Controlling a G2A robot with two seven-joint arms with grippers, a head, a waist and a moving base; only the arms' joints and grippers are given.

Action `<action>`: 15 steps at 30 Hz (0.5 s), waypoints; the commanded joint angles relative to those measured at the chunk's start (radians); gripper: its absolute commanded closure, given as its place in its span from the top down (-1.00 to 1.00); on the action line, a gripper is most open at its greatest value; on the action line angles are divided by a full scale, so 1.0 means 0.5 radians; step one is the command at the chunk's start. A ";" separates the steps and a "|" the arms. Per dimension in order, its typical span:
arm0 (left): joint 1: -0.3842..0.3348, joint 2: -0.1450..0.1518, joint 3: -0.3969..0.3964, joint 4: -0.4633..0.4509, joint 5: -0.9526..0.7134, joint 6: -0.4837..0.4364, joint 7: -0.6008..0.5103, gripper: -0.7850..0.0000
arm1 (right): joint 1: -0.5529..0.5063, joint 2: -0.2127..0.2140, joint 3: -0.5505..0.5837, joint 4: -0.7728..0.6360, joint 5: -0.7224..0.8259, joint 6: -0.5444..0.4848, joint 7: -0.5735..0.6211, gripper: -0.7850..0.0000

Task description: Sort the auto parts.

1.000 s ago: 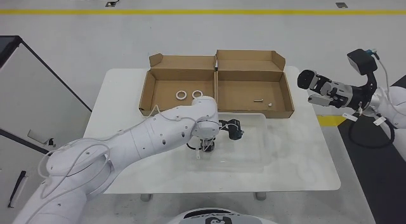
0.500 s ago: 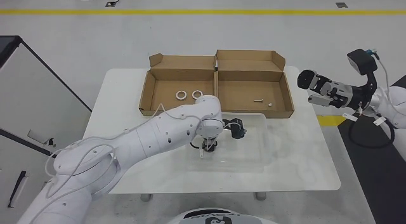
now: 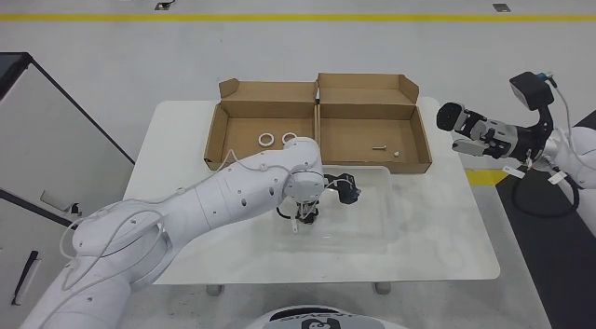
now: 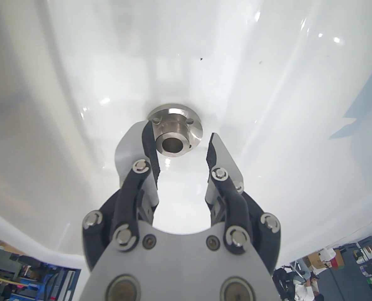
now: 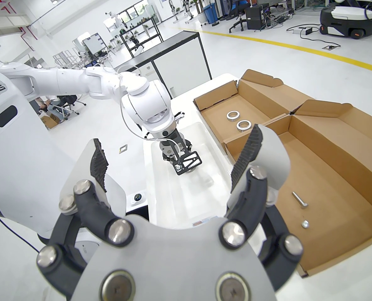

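- The left gripper is spread open, low inside a white tray, with its fingers on either side of a metal flange.
- One pad touches the flange's hub. The other pad stands just apart from it.
- The flange lies on the tray floor with its bore facing the wrist camera.
- In the top view the left arm crosses the table and its wrist hides the flange and the tray's left part.
- Two open boxes sit side by side, just behind the tray.
- The left box holds two rings, near each other.
- The right box holds a bolt and, near it, a small round part.
- The right gripper hangs open and holds nothing, in the air off the table's right edge, well apart from the boxes.
- A small label sits on the tray's rim, its print too small to read.
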 commanded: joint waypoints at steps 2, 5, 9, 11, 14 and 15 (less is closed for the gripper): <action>-0.007 0.006 0.000 0.005 -0.001 -0.009 0.010 -0.06 | 0.000 0.000 0.000 0.000 0.000 0.000 0.000 1.00; -0.007 0.007 0.000 0.010 0.002 -0.018 0.018 -0.07 | 0.000 0.000 0.000 0.000 0.000 0.000 0.000 1.00; -0.003 0.008 0.000 0.031 0.012 -0.032 0.032 -0.07 | 0.000 0.000 0.000 0.000 0.000 0.000 0.000 1.00; 0.001 0.008 0.000 0.039 0.021 -0.037 0.037 -0.05 | 0.000 0.000 0.000 0.000 0.000 0.000 0.000 1.00; 0.005 0.004 0.000 0.049 0.029 -0.046 0.046 -0.05 | 0.000 0.000 0.000 0.000 0.000 0.000 0.000 1.00; 0.005 0.003 0.000 0.052 0.029 -0.050 0.050 -0.05 | 0.000 0.000 0.000 0.000 0.000 0.000 0.000 1.00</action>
